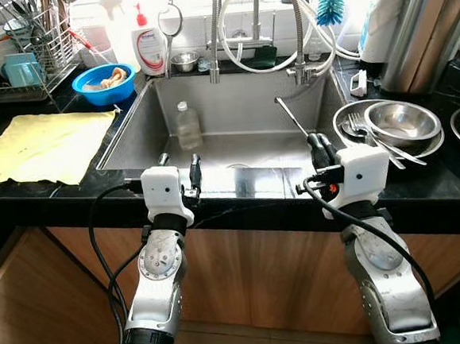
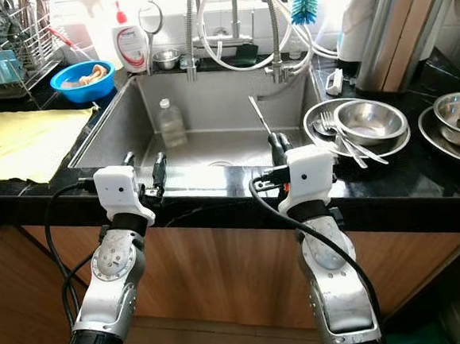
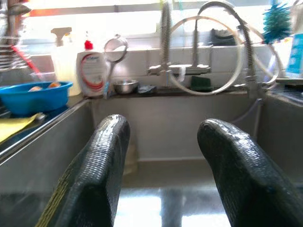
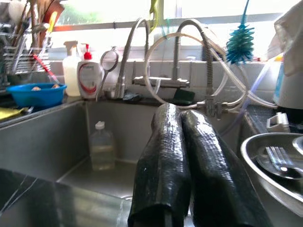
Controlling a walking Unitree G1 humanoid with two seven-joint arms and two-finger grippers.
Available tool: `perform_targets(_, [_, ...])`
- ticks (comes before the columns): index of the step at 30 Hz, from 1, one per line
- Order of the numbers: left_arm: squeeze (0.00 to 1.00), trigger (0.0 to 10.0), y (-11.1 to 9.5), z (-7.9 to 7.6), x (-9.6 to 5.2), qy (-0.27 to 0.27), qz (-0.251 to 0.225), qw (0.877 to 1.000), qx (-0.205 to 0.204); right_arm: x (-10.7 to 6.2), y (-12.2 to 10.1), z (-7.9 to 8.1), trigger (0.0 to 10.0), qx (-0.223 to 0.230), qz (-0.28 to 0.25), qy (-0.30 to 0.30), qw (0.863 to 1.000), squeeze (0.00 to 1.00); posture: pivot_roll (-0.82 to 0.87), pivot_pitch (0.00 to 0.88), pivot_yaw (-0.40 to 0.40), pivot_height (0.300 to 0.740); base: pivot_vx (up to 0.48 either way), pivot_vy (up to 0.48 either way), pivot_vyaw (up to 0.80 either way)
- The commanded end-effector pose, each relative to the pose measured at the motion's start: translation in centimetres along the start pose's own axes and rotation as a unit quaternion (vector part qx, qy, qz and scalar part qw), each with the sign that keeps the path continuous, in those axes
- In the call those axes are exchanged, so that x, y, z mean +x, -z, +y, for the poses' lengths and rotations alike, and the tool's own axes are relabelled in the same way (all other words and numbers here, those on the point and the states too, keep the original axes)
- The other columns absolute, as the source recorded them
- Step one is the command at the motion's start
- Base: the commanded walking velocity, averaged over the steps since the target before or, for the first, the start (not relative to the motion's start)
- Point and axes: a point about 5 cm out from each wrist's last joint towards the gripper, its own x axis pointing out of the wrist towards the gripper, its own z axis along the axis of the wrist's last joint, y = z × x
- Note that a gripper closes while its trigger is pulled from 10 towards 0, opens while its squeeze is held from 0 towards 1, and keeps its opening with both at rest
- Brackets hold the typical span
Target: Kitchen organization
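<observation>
A yellow cloth [image 1: 45, 147] lies flat on the black counter [image 1: 25, 200] at far left, with a blue plastic bowl [image 1: 103, 83] beyond it. The left gripper [image 1: 178, 176], fingers apart, hovers at the near rim of the steel sink [image 1: 131, 124]. A clear plastic bottle [image 1: 187, 126] stands upright inside, farther in. The right gripper [image 1: 319, 151], fingers pressed together, hovers at the same rim. Stacked steel bowls [image 1: 401, 123] with forks [image 1: 370, 133] crowd the right counter.
</observation>
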Motion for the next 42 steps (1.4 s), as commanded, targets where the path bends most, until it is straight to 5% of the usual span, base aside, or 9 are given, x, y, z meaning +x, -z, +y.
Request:
perform_targets(1, [0.0,10.0,-0.6,0.0,0.3,0.003,-0.013,1.0,0.001,0.2,-0.2,0.2,10.0,0.008,-0.003,-0.004,1.0,0.0,-0.2,0.0,0.063,0.74,0.0,0.0,-0.78])
perform_targets(42, [0.0,10.0,-1.1,0.0,0.8,0.0,-0.017,1.0,0.003,0.2,-0.7,2.2,10.0,0.011,-0.005,-0.066,0.998,0.0,-0.19,0.0,0.06,0.74,0.229,0.0,0.0])
